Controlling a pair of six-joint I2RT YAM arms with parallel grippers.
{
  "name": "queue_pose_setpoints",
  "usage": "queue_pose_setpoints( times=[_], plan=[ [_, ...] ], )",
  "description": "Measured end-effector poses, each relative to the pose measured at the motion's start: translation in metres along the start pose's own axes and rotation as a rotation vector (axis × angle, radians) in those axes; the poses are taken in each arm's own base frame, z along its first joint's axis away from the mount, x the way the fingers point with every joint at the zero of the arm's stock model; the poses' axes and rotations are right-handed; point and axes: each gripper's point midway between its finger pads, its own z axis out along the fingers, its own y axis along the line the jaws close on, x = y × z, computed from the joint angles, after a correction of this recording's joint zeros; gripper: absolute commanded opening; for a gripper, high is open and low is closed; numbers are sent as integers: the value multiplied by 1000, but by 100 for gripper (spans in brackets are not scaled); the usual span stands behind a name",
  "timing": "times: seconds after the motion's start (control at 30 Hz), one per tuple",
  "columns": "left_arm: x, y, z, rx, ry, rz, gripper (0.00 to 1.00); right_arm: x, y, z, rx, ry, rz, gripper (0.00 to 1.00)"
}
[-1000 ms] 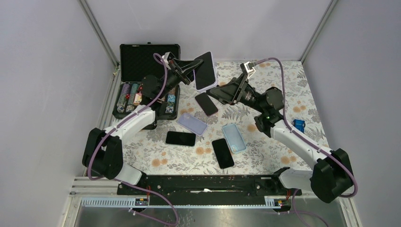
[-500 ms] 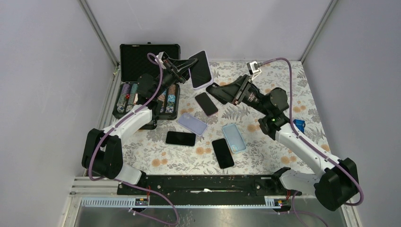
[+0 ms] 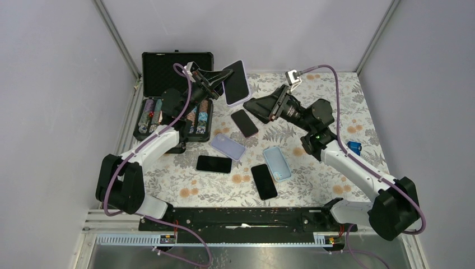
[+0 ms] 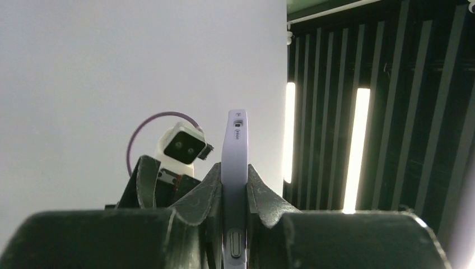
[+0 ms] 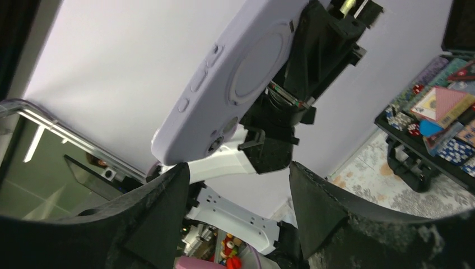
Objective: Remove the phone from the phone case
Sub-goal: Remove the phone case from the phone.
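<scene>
My left gripper (image 3: 223,77) is shut on the edge of a phone in a lilac case (image 3: 237,83) and holds it tilted in the air at the back of the table. In the left wrist view the case's side (image 4: 234,168) stands upright between my fingers. My right gripper (image 3: 250,105) is open and empty, just right of and below the held phone, apart from it. In the right wrist view the case's lilac back (image 5: 235,78) shows above my spread fingers (image 5: 162,207).
An open black case of poker chips (image 3: 176,95) stands at the back left. On the floral table lie a bare phone (image 3: 245,123), an empty lilac case (image 3: 228,147), a blue case (image 3: 276,162) and two more phones (image 3: 214,163) (image 3: 264,181).
My left gripper has pulled the cased phone a little to the left. My right gripper swung back and then returned close to the phone, still open.
</scene>
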Motion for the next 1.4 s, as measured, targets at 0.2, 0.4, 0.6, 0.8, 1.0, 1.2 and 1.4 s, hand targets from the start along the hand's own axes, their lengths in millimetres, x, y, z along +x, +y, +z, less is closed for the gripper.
queue_pose_setpoints(
  times=[0.2,0.4,0.6,0.8,1.0,1.2,1.4],
  plan=[
    [-8,12,-2,-69,-65,70,0,31,-2,6,66,28,-144,69],
    [-10,6,-6,-108,-135,172,0,37,10,13,55,-28,-292,65],
    [-10,-6,-10,-96,-174,228,0,19,-5,21,107,-140,-311,58],
    [-20,-2,-11,-112,-220,239,0,19,-13,33,99,-164,-289,48],
    [-22,0,-11,-121,-228,230,0,19,-11,35,91,-181,-282,39],
    [-27,1,-13,-132,-256,211,0,16,-14,36,113,-208,-255,23],
    [-27,2,-13,-137,-260,171,0,18,-15,36,114,-205,-267,6]
  ],
)
